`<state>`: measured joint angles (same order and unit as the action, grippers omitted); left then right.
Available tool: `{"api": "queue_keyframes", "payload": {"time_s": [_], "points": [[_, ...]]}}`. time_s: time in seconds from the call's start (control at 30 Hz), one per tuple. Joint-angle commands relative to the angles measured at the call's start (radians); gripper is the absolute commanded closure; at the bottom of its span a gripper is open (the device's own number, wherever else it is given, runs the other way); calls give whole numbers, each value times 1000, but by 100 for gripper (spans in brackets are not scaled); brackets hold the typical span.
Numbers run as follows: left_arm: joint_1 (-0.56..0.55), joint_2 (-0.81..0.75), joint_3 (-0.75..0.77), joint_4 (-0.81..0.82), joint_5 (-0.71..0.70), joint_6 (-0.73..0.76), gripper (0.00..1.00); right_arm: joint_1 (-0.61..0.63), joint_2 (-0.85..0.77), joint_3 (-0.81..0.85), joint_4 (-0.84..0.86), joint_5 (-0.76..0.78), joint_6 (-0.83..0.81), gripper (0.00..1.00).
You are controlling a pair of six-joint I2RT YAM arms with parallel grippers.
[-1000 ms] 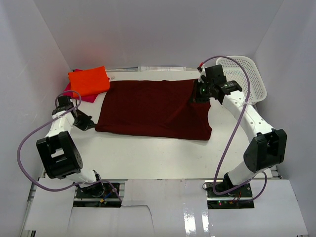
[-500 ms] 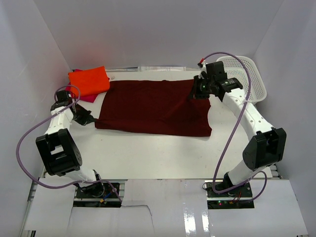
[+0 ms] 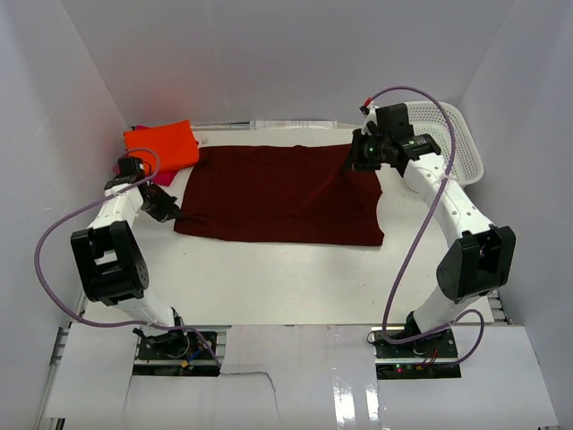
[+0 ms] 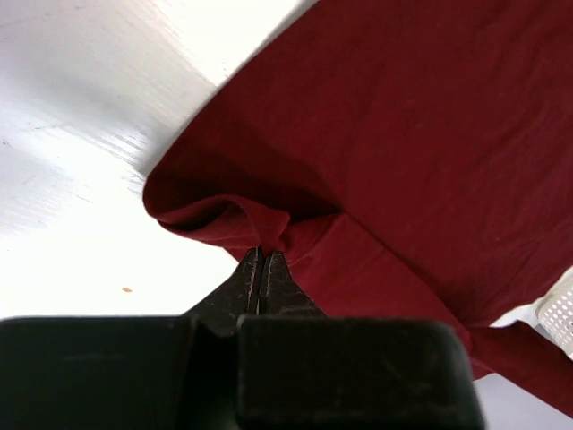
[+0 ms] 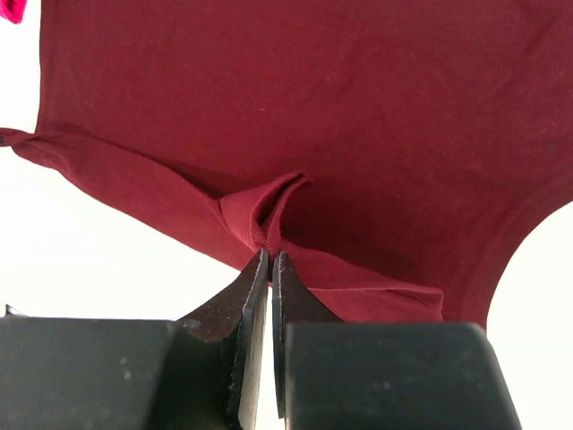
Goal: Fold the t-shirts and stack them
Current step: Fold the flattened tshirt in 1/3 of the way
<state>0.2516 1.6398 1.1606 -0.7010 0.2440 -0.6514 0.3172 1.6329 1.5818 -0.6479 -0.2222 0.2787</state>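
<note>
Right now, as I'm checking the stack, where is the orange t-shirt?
In the top external view the orange t-shirt lies folded at the far left corner of the table, atop the magenta-pink t-shirt, just left of the spread maroon t-shirt.

Pink shirt (image 5: pixel 7 7) cut off at the corner

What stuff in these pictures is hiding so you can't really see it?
1. The pink shirt: in the top view it is mostly hidden under the orange shirt; in the right wrist view the corner cuts it off.
2. The white basket: in the top view the right arm crosses it, so its inside is unclear.
3. The maroon shirt: the left gripper and right gripper hide the pinched cloth.
</note>
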Motion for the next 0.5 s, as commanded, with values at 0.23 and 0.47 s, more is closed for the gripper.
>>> {"api": "queue_keyframes", "payload": {"time_s": [0.23, 0.47], "points": [[3, 18, 94, -20, -55, 10, 100, -32, 41, 79, 28, -34, -24, 92], [2, 52, 169, -40, -35, 4, 100, -50, 58, 81, 34, -45, -24, 92]]}}
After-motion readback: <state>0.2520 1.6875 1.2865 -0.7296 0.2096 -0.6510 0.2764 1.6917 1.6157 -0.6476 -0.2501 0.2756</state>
